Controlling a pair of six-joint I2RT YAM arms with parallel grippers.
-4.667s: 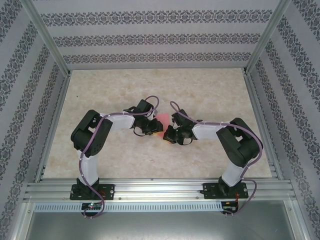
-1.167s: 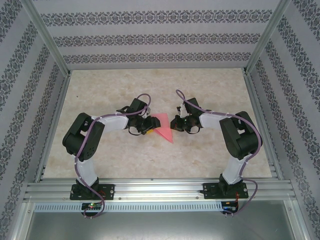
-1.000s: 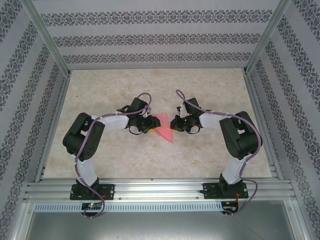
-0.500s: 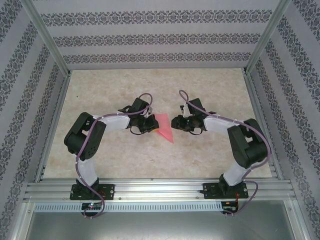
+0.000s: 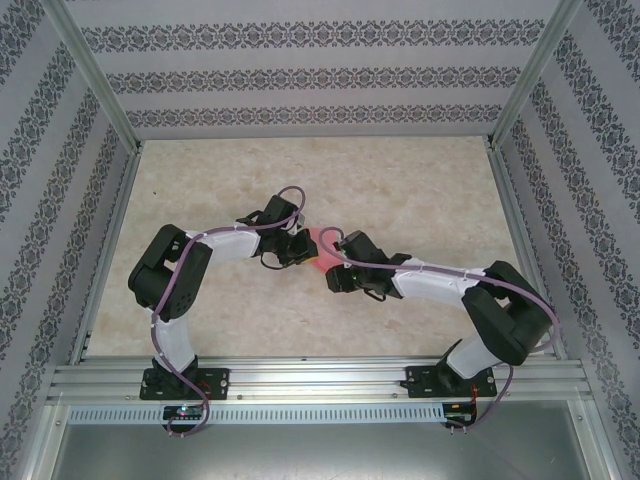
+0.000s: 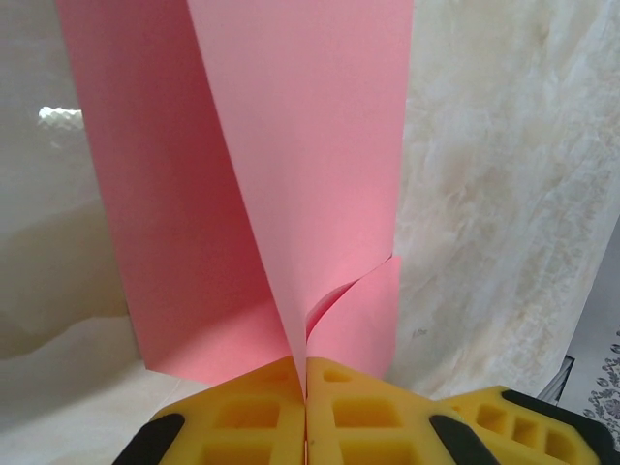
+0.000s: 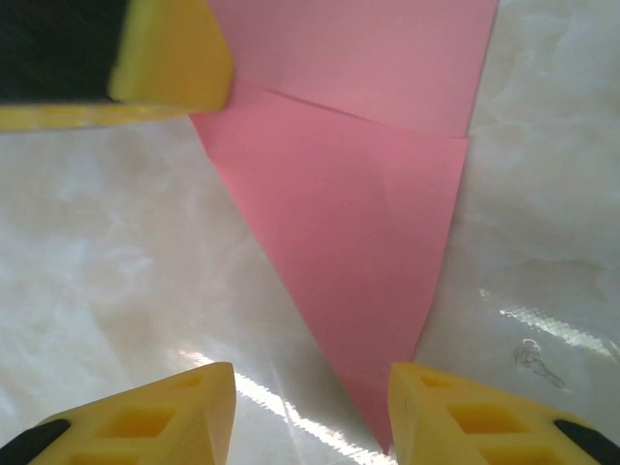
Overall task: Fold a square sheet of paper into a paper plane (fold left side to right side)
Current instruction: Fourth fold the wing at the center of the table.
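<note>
The square sheet of paper is pink and creased into a pointed shape, lying on the marble table between the two arms. In the left wrist view one layer of the paper stands up from the rest, and my left gripper is shut on its near edge. From above, the left gripper sits at the paper's left side. My right gripper hovers at the paper's near end. Its yellow fingers stand open around the paper's pointed tip, with the right gripper holding nothing.
A yellow finger of the left gripper shows at the top left of the right wrist view. Patterned walls and metal frame posts enclose the marble table. A metal rail runs along the near edge.
My left gripper has shut on the paper's raised layer. The right arm has swung left and nearer, from the paper's right side to its near tip, and its jaws have opened.
</note>
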